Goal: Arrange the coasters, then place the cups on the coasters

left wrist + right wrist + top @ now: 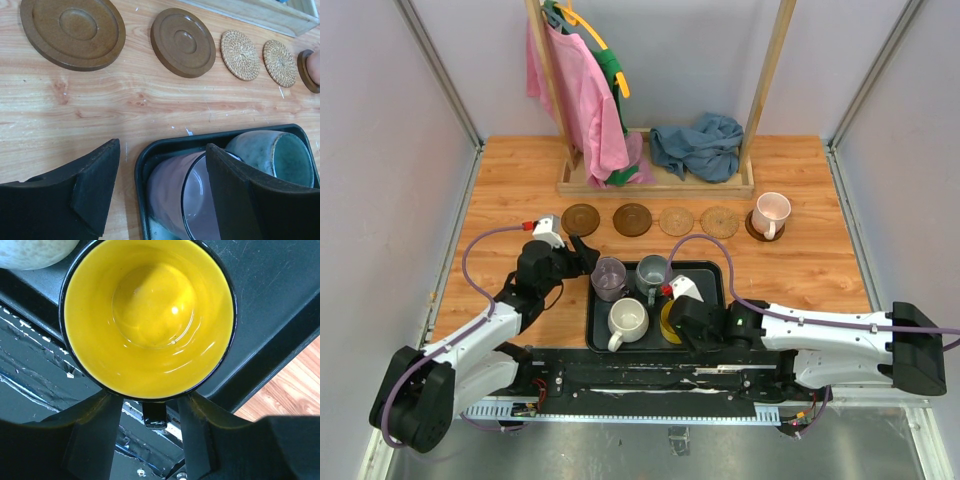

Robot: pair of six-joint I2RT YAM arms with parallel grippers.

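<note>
Five coasters lie in a row: two dark brown (581, 219) (632, 219), two tan woven (677, 221) (720, 222), and a dark one (758, 230) under the pink cup (772, 211). The black tray (708, 272) holds the purple cup (609, 279), grey-blue cup (652, 273), cream cup (628, 320) and yellow cup (150, 315). My left gripper (162, 150) is open; one finger is outside the tray rim (145, 160) and the other over the purple cup (170, 195). My right gripper (151, 407) is open, its fingers either side of the yellow cup's black handle (154, 416) with small gaps.
A wooden clothes rack (655, 182) stands at the back with a pink garment (585, 100) hanging and a blue cloth (698, 145) on its base. Grey walls close both sides. The tray sits against the near edge, between the two arms.
</note>
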